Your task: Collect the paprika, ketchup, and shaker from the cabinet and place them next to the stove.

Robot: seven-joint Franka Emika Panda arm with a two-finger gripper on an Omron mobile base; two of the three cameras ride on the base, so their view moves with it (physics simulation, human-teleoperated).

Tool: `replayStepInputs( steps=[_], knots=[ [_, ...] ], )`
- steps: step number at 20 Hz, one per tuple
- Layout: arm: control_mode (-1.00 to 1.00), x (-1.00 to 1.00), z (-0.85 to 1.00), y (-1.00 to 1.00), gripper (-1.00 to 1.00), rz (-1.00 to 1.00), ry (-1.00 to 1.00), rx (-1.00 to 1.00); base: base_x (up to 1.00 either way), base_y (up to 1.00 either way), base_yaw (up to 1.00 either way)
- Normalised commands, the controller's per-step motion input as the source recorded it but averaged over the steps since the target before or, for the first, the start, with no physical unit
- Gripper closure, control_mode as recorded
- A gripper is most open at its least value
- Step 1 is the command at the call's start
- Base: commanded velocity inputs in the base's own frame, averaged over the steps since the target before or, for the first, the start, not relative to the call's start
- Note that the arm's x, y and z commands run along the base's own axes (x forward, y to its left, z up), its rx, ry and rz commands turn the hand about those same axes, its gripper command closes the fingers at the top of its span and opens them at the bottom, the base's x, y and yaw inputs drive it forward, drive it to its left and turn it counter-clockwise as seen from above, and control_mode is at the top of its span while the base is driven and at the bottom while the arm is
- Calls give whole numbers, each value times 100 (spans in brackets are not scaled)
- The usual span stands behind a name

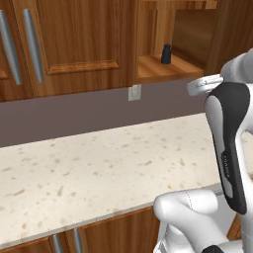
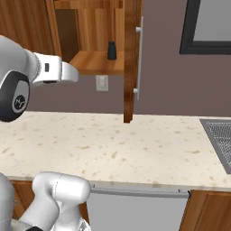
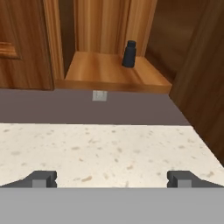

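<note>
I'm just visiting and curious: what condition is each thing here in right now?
shaker: upright on the cabinet shelf, untouched.
cabinet: door swung open, one shaker on its shelf.
gripper: open, empty, above the counter.
counter: bare below the cabinet.

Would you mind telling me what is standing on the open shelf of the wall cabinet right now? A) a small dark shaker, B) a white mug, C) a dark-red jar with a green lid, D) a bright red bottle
A: a small dark shaker stands upright alone on the wooden shelf of the cabinet, towards its right rear, with nothing red beside it.
</note>
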Motion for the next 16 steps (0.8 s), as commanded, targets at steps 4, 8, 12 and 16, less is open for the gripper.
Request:
replayStepInputs(
  steps=[4,8,12,16],
  knots=[
    [-100,27,23,0,-100,0,0,0,0,0,0],
    [-100,42,27,0,-100,3,0,0,0,0,0],
    [-100,57,23,0,-100,8,-6,0,0,0,0],
    [-100,49,10,0,-100,6,-16,0,0,0,0]
  ],
)
